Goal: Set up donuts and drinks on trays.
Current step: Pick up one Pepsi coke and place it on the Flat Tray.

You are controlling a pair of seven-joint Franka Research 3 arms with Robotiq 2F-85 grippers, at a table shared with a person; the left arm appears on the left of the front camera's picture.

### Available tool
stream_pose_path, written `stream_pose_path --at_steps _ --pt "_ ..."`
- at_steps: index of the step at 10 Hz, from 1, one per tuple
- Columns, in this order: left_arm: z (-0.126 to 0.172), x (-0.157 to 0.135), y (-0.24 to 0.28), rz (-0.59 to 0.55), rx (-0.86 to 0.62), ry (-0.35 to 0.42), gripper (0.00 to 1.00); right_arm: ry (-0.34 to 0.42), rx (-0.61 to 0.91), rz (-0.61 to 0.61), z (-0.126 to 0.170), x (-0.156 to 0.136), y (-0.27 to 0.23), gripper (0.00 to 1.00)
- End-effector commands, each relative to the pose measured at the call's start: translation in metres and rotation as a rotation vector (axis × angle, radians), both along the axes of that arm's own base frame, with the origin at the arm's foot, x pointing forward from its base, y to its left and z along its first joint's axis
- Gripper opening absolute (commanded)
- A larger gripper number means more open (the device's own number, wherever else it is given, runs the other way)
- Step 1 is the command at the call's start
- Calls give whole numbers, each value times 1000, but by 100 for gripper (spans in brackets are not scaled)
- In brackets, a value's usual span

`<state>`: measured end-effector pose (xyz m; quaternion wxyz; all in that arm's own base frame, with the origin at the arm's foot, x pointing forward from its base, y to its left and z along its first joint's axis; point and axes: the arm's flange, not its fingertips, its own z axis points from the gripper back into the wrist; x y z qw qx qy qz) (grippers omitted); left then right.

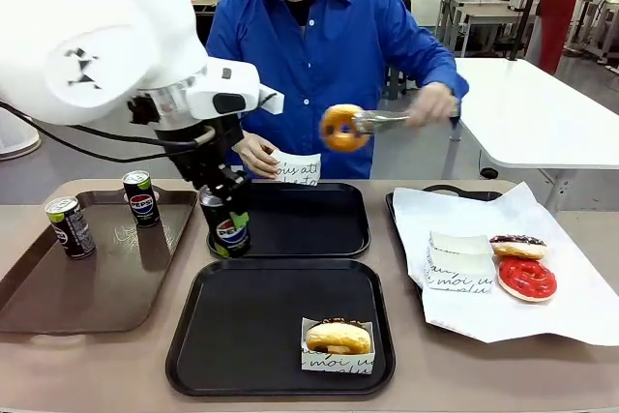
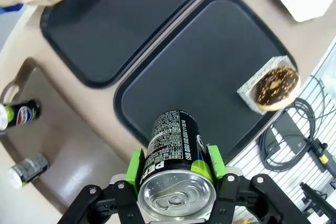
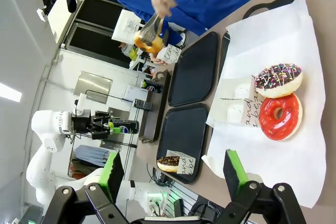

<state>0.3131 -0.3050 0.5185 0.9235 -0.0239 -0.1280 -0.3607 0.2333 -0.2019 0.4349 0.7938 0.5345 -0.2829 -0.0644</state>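
Note:
My left gripper (image 1: 225, 202) is shut on a black Pepsi can (image 1: 231, 233), held upright at the left rim of the far black tray (image 1: 309, 224). The left wrist view shows the green pads of the left gripper (image 2: 176, 163) clamped on the can (image 2: 173, 137). The near black tray (image 1: 242, 336) holds a donut in a white sleeve (image 1: 338, 340) at its front right corner. Two more cans (image 1: 70, 226) (image 1: 142, 197) stand on the brown tray (image 1: 58, 307). The person holds a glazed donut (image 1: 341, 128) in tongs above the far tray, with a paper sleeve (image 1: 295, 168) in the other hand. My right gripper (image 3: 175, 174) is open and holds nothing.
At the right lies white paper (image 1: 571, 287) with a stack of sleeves (image 1: 459, 263), a sprinkled donut (image 1: 517, 246) and a red-iced donut (image 1: 527, 278). The person stands close behind the far tray. Cables lie beyond the table's near edge (image 2: 289, 129).

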Motion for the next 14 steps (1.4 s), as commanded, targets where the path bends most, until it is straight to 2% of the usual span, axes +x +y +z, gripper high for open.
stream_pose_path --at_steps 1,6,8,11,12,13,14 --pt "-1 -1 -9 -5 -10 16 59 -21 9 3 0 1 -1 100" --pt "-6 2 -4 -6 0 9 59 -21 9 3 0 1 -1 100" --pt "-18 35 -3 5 -5 83 59 -21 9 3 0 1 -1 100" --pt "-41 55 -8 38 -3 178 59 -21 9 3 0 1 -1 100" --pt "-9 33 14 15 70 121 59 -21 9 3 0 1 -1 100" --pt "38 0 54 14 6 14 59 -21 9 3 0 1 -1 100" --pt "58 -28 89 29 -4 -44 59 -21 9 3 0 1 -1 100"
